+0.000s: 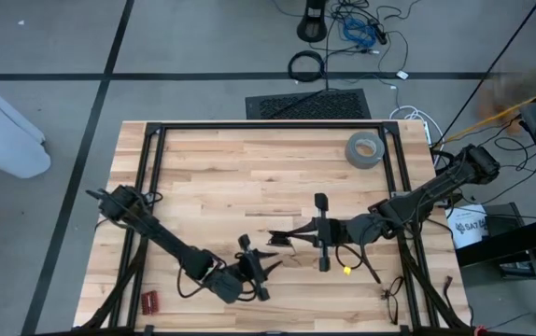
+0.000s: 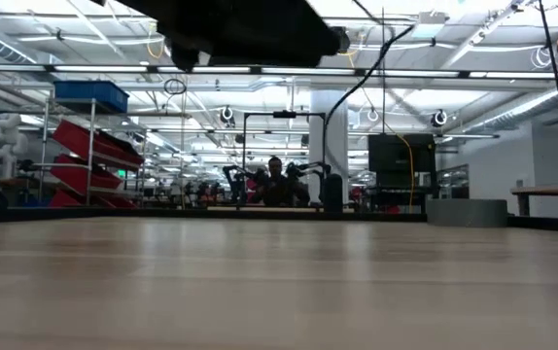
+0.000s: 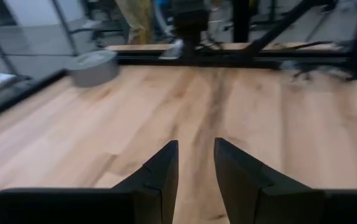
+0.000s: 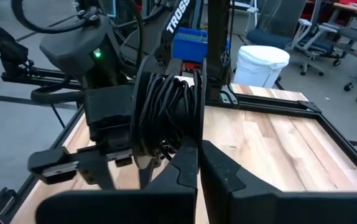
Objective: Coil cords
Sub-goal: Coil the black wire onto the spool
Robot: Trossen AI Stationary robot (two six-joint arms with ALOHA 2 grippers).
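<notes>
The cords show as a bundle of thin black wire wound in loops (image 4: 166, 106), standing upright just past the tips of my right gripper (image 4: 198, 155), which is shut. From above, that gripper (image 1: 279, 238) is over the table's middle, pointing toward the left edge. More thin black wire (image 1: 359, 266) lies in a slack loop under the right arm. My left gripper (image 1: 273, 267) is near the front edge, just short of the right one. It is open (image 3: 196, 168), with only bare wood between its fingers. My right gripper is shut on the wound bundle at its lower part (image 4: 177, 146), coming in nearly level from the table's right. Its own fingers hide the exact place of contact. The loops stand upright above the fingertips.
A grey tape roll (image 1: 364, 149) lies at the far right of the table. A small red thing (image 1: 149, 301) sits near the front left corner. A black frame (image 1: 268, 125) runs along the far edge and both sides. A white bucket (image 4: 262, 65) stands beyond the table.
</notes>
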